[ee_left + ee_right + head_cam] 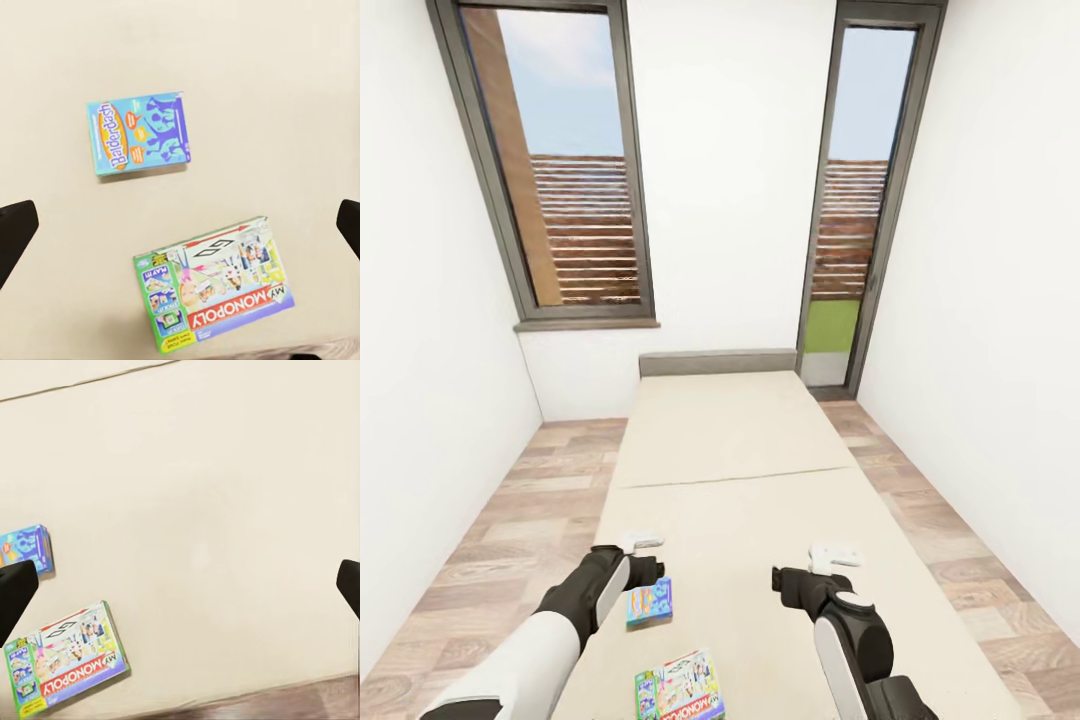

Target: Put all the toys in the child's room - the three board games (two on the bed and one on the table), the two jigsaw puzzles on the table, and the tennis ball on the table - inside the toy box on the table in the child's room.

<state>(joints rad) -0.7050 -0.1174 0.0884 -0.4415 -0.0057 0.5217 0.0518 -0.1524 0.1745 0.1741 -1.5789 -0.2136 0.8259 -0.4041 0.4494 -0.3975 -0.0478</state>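
1. Head view: bed (740, 470), beige, between two slatted windows. Blue board game (649, 603) lies flat near its foot, just beside the left gripper (645, 556); Monopoly board game (680, 687) lies nearer the edge. Right gripper (830, 558) hovers over bare mattress.
2. Left wrist view: blue board game (139, 133) and Monopoly board game (214, 283), apart; fingers (15, 232) spread wide, empty.
3. Right wrist view: both games to one side; fingers (15, 589) released, grasping nothing.

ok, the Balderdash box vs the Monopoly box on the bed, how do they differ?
Size: the Balderdash box is smaller than the Monopoly box. Colour: Balderdash is mostly blue; Monopoly has a white cover with green and red bands. Position: in the head view Balderdash lies right beside the left gripper, Monopoly nearer the bed's foot edge. Both lie flat, face up, untouched.
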